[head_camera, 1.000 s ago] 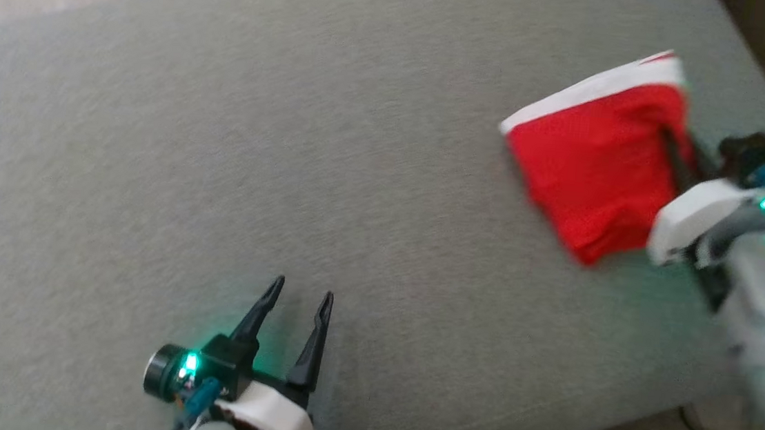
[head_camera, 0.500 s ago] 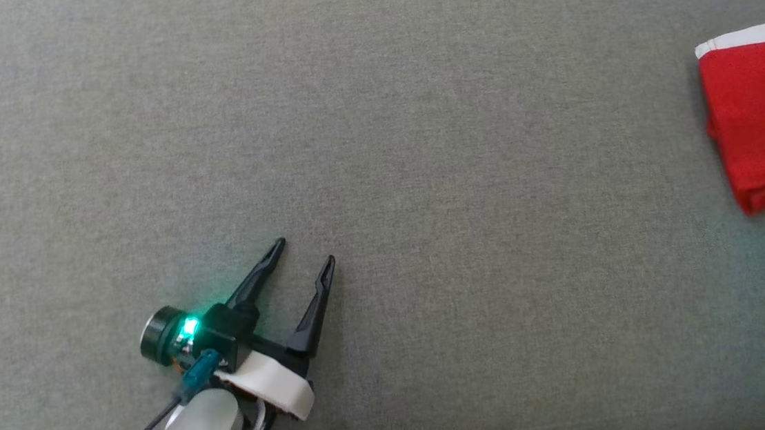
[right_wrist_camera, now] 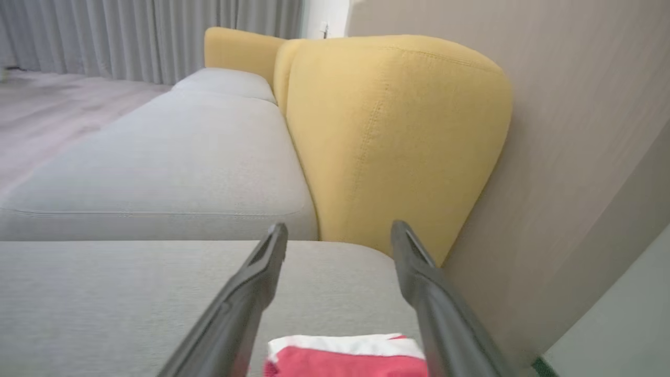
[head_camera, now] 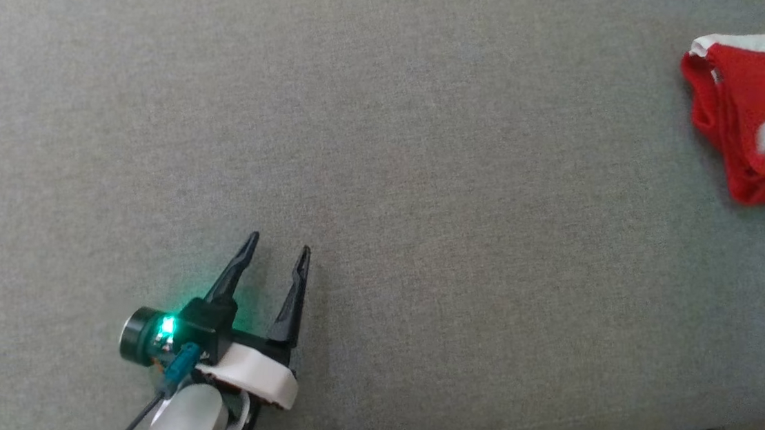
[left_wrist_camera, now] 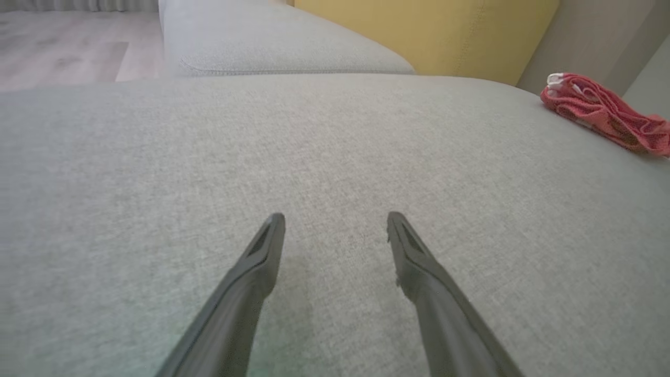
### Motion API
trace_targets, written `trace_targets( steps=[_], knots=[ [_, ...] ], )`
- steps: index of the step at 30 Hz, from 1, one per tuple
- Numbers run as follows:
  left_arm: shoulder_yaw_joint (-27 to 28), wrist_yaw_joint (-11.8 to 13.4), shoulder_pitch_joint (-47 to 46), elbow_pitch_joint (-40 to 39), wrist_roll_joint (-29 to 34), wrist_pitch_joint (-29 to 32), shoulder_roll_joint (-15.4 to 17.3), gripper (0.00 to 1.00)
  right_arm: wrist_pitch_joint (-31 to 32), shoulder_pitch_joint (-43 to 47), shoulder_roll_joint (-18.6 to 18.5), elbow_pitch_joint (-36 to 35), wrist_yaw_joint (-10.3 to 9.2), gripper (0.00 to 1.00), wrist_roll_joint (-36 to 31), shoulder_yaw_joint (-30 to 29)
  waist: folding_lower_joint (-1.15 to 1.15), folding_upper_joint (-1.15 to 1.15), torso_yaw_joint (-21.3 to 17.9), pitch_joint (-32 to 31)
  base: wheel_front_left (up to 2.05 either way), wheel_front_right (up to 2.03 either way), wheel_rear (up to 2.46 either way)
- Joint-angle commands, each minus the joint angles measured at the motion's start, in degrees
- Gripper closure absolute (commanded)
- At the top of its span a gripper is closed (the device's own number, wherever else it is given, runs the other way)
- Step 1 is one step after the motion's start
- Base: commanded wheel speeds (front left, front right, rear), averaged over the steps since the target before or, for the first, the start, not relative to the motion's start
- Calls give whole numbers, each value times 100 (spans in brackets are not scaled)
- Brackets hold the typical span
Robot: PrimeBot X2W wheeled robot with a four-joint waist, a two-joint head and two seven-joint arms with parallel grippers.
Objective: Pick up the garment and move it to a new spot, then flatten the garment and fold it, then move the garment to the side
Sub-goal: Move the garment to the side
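While the right end effector (right_wrist_camera: 339, 226) gapes empty, the garment (right_wrist_camera: 345, 361) lies just below it.

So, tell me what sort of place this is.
Probably a home living room: a grey sofa seat with a yellow back cushion, long grey curtains and a pale wood floor.

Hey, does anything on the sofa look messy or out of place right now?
The red garment near the right end of the grey cushion looks rumpled. Its edges bunch up, and the white band curls at one corner instead of lying flat. Nothing else stands out.
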Motion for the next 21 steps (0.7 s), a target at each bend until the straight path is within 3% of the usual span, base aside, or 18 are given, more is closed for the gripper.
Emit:
trace_targets(
  steps=[1, 8, 14, 21],
  knots=[
    [243, 53, -52, -166, -32, -29, 19, 0, -52, 326, 147, -362, 20, 0, -24, -38, 0, 0, 40, -127, 0, 0, 0],
    [503, 155, 119, -177, -73, -29, 19, 0, -53, 1429, 1098, -1485, 20, 0, 135, -45, 0, 0, 222, -509, 0, 0, 0],
    [677, 231, 322, -156, -161, -29, 19, 0, -53, 2248, 1395, -1868, 20, 0, 249, 88, 0, 0, 419, -839, 0, 0, 0],
    [909, 310, 576, -124, -194, -29, 19, 0, -53, 3153, 1448, -2024, 20, 0, 844, 423, 0, 0, 673, -1240, 0, 0, 0]
  ],
)
